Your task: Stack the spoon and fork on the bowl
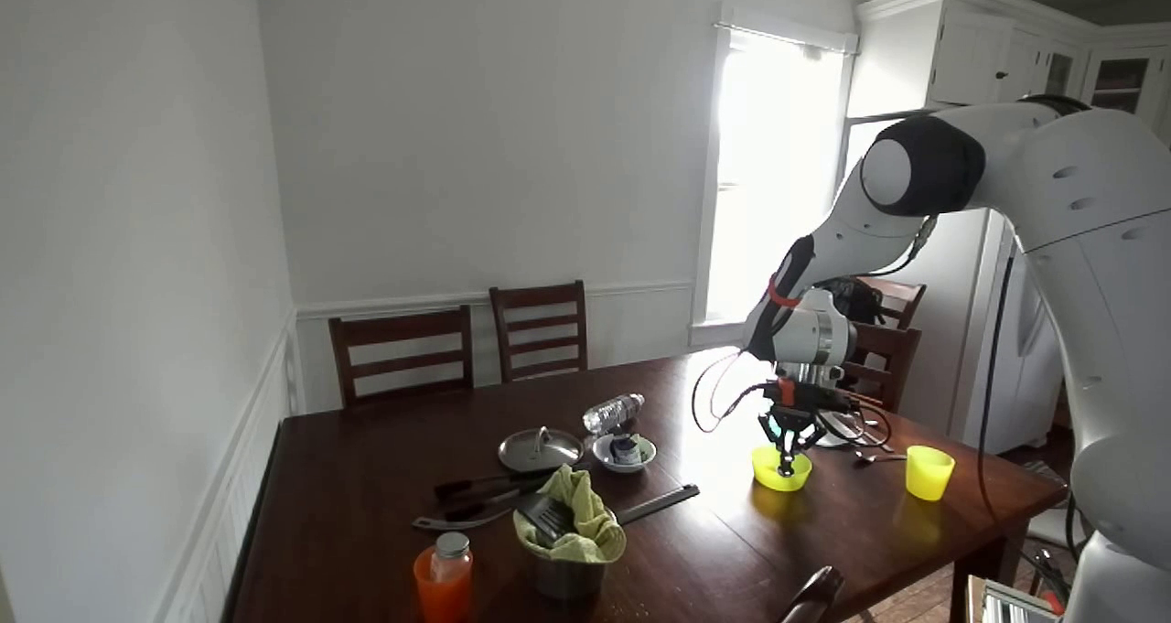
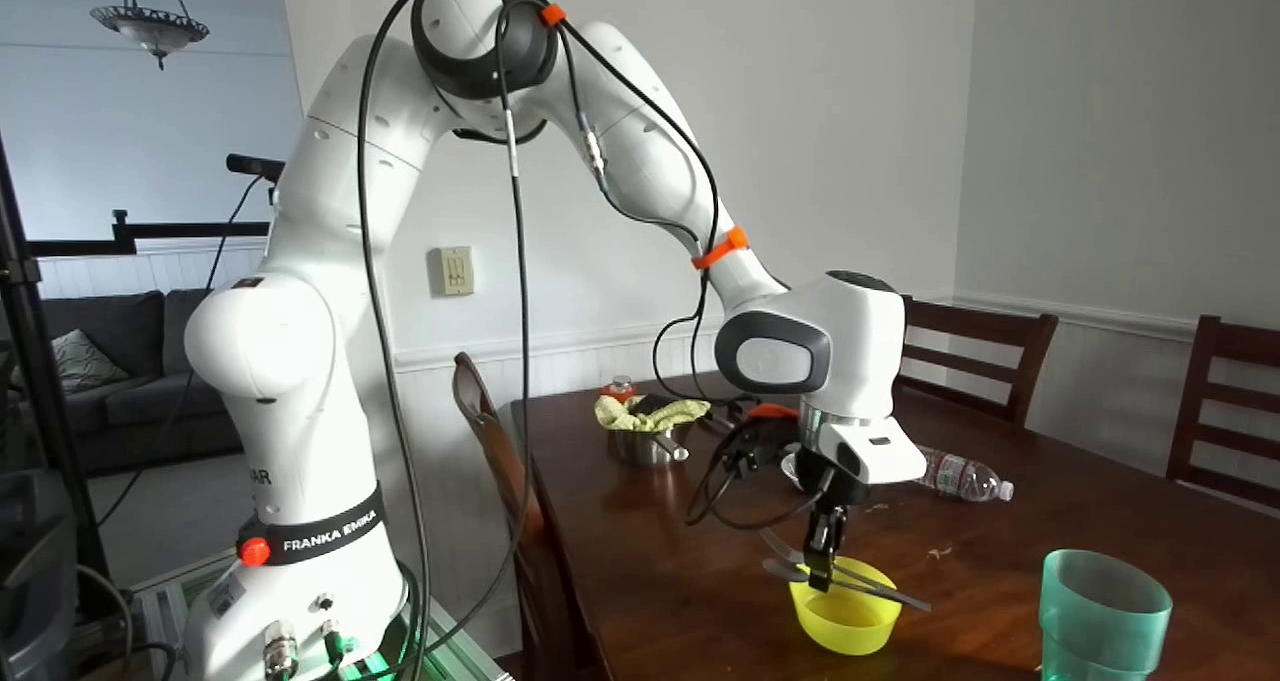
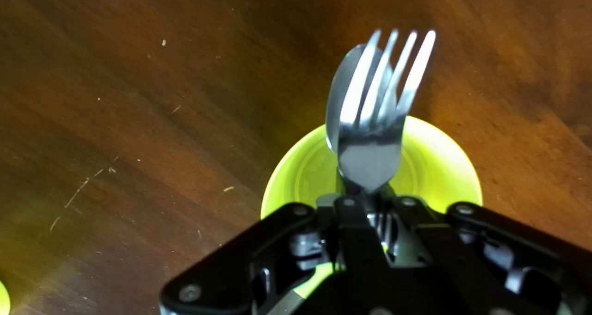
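The small yellow-green bowl (image 1: 776, 479) stands upright on the table and also shows in an exterior view (image 2: 848, 633) and the wrist view (image 3: 446, 162). The silver spoon (image 3: 338, 93) lies under the fork and appears to rest across the bowl's rim. The silver fork (image 3: 370, 160) is above the spoon, tines past the rim, nearly parallel to it. My gripper (image 3: 370, 201) is directly over the bowl, fingers pointing down, shut on the fork's neck. In an exterior view the gripper (image 2: 821, 569) is at rim height. The fingers partly hide both handles.
A yellow cup (image 1: 929, 473) stands beside another spoon (image 1: 869, 458). A teal cup (image 2: 1103, 616) stands near the bowl. A pot (image 1: 569, 573) with a cloth, an orange cup (image 1: 444, 586), a lid (image 1: 540, 450), a small dish (image 1: 624, 454) and a bottle (image 1: 613, 414) are farther off.
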`<state>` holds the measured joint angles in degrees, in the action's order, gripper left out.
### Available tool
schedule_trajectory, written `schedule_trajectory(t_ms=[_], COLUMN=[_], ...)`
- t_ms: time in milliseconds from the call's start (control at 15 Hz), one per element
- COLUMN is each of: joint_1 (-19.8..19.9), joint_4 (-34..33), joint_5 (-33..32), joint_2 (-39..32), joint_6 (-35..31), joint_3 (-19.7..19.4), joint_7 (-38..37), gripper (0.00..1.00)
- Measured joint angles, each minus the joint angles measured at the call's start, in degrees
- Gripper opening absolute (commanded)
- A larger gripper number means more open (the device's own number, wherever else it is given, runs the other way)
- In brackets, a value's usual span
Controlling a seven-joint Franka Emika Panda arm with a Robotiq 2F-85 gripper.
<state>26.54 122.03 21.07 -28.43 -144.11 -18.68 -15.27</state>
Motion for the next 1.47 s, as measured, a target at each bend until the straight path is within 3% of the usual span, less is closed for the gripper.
schedule_trajectory(t_ms=[467,800,1133,1200,1333,1467], joint_1=[0.62,0.91,1.06,1.06,1.07,1.07], joint_4=[-1.5,-2.0,-2.65,-2.71,-2.82,-2.99], joint_5=[0.69,0.71,0.71,0.71,0.71,0.71], joint_2=[-1.35,-1.79,-2.5,-2.55,-2.6,-2.62], joint_6=[1.45,1.83,2.23,2.34,2.55,2.75], joint_3=[0.25,0.31,0.36,0.37,0.4,0.43], joint_7=[0.04,0.04,0.04,0.04,0.04,0.04], gripper=[0.02,0.44,0.51,0.75,0.77,0.91])
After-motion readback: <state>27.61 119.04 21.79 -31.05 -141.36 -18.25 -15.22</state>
